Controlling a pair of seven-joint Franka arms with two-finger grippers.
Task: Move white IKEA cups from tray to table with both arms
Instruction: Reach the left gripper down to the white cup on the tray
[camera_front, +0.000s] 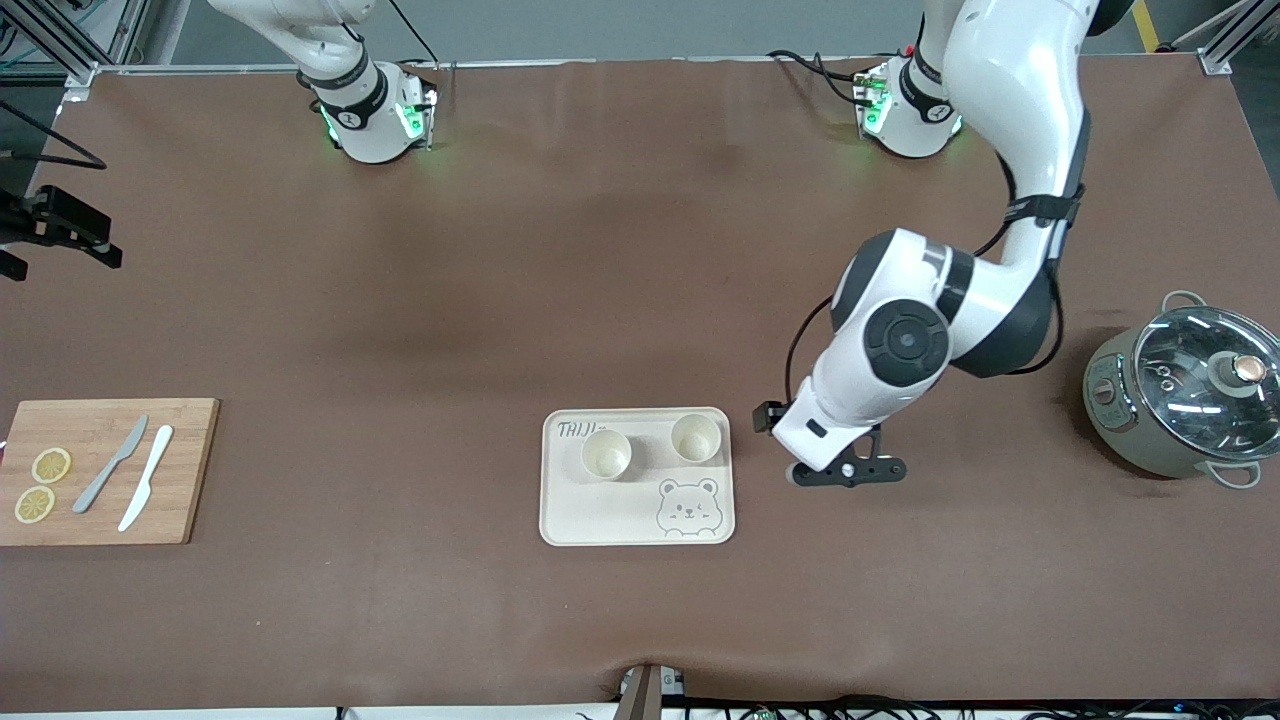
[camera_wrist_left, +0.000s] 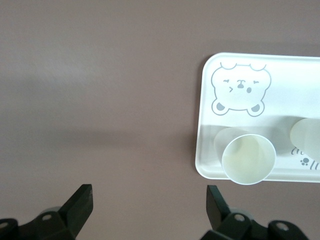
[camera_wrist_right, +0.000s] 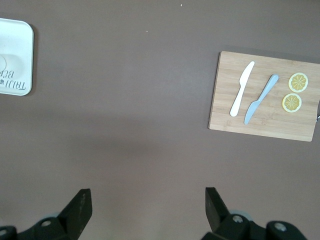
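Lower centre, both white IKEA cups (camera_front: 606, 453) (camera_front: 695, 437) sit on the tray (camera_front: 640, 520); none moved; left tool (camera_wrist_left: 150, 207) and right tool (camera_wrist_right: 148, 205) gape wide, empty.

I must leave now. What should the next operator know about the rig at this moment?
Left gripper: open, empty, low over the table beside the tray.
Right gripper: open, empty, waiting high over the table; partly seen in the front view.
Both white IKEA cups stand on the tray.
Done: nothing moved.
Left: place both cups on the table, one per arm.
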